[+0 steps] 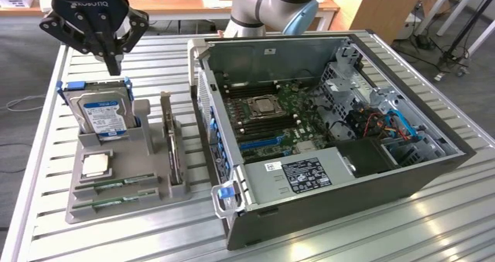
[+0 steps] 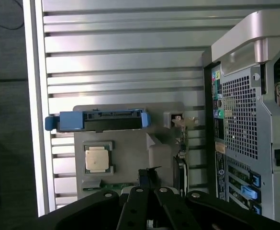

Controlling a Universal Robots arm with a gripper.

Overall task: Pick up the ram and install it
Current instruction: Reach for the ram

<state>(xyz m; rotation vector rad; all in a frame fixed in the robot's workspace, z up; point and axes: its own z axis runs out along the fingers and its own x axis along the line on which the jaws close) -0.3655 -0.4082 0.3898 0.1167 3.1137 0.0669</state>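
the ram [image 1: 117,185] lies flat in a slot of the grey holder [image 1: 77,207], at the holder's near end in the exterior view. a second green stick [image 1: 115,200] sits in the slot just beside it, closer to the holder's front edge. both run crosswise and neither is touched by anything.

just behind the sticks, in a square recess of the same holder, is the silver processor chip [image 1: 94,165]. further back a hard drive [image 1: 104,114] stands upright in a blue-handled caddy. along the side of the holder towards the exterior view's right, a grey expansion card [image 1: 171,149] stands on its edge.

the gripper [image 1: 113,65] hangs high above the holder, well apart from the ram. its fingers are clenched together and hold nothing. in the wrist view it looks down over the holder, with the blue caddy and the processor chip below it.

to the exterior view's right of the holder, the open computer case [image 1: 433,169] lies on its side on the ribbed metal table. its motherboard [image 1: 286,117] faces up, with a processor socket in the middle and long dark slots on either side. the robot arm [image 1: 270,7] rises behind the case.
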